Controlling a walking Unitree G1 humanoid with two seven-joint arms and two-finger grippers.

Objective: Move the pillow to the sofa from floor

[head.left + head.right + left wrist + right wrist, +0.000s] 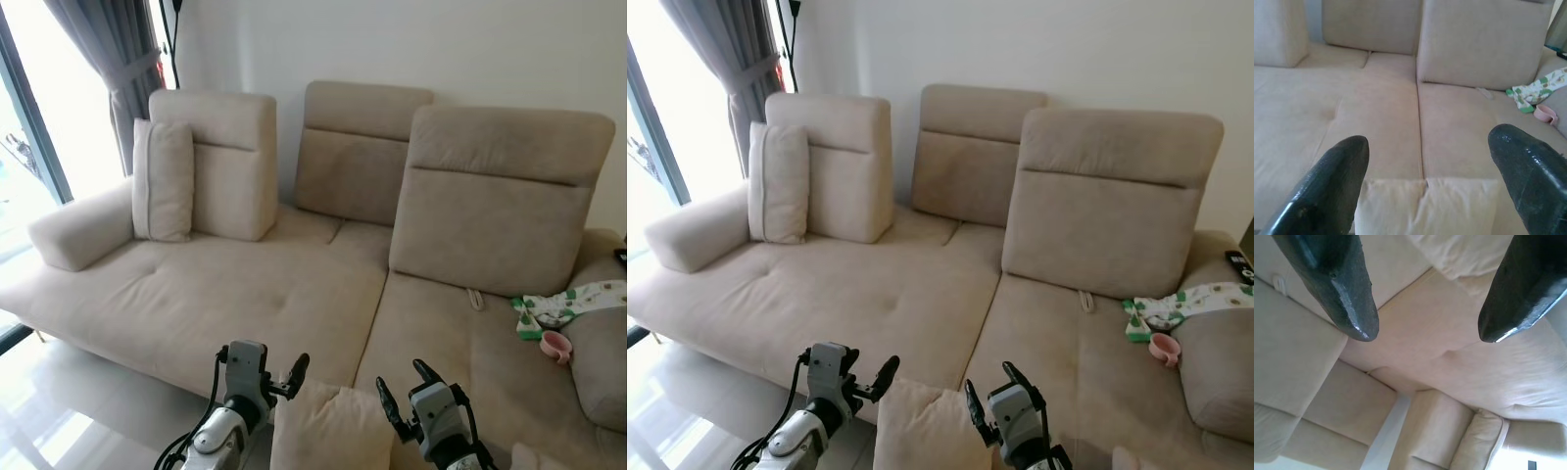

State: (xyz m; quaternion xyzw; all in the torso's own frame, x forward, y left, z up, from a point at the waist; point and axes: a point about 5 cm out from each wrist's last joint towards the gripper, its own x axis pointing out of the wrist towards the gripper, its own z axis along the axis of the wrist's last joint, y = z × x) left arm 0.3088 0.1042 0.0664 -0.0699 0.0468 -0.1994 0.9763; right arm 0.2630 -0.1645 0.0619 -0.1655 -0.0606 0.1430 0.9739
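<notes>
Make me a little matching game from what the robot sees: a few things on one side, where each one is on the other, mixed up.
Things:
1. pillow
2. cushion
3. pink cup
4. patterned cloth

Places:
A. upright at the sofa's left end, by the armrest
B. between the left gripper and right gripper, at the sofa's front edge
C. spread on the right seat, beside the backrest
D. on the right seat, just in front of the cloth

Pairs: 1-B, 2-A, 3-D, 4-C
</notes>
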